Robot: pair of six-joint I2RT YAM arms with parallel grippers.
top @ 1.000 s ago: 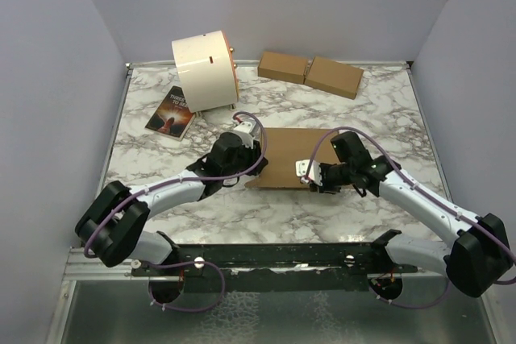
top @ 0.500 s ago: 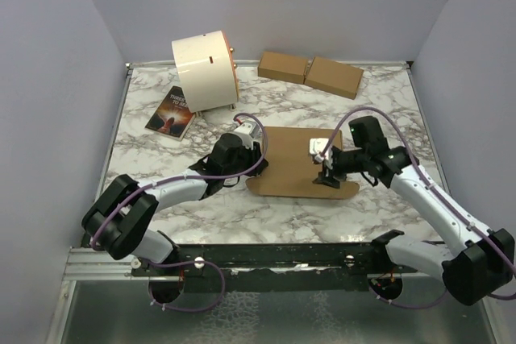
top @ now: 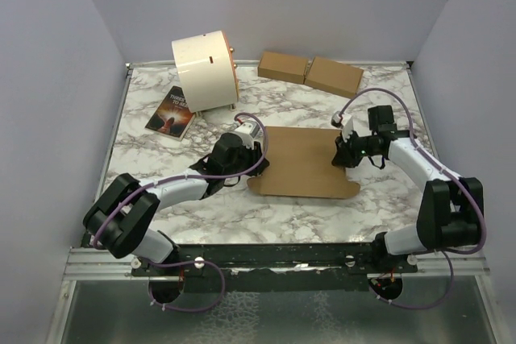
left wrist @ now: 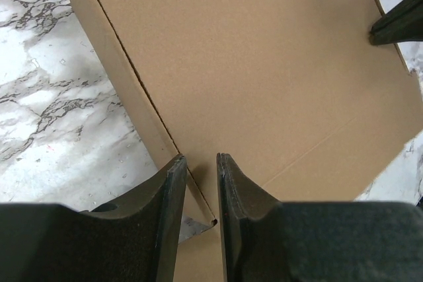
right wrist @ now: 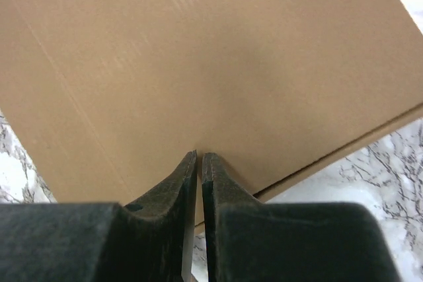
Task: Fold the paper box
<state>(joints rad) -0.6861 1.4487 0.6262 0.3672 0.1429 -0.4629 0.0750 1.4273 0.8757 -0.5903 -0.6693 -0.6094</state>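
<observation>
The paper box [top: 300, 163] lies flat and brown on the marble in the middle of the table, a rounded flap at its near edge. My left gripper [top: 258, 153] sits over its left edge; in the left wrist view the gripper [left wrist: 199, 158] is open by a narrow gap, and the box [left wrist: 264, 64] edge crease runs under that gap with nothing pinched. My right gripper [top: 341, 156] is at the box's right edge. The right wrist view shows this gripper [right wrist: 199, 154] shut, tips down on the box [right wrist: 198, 51] top near its edge.
A cream drum [top: 204, 70] stands at the back left with a dark book [top: 170, 112] beside it. Two small closed brown boxes [top: 282, 66] [top: 334, 76] lie side by side at the back. Grey walls enclose the table left, right and behind.
My right gripper has swung from the box's near edge to its right side and shut. The near flap now lies flat. The left gripper stayed put.
</observation>
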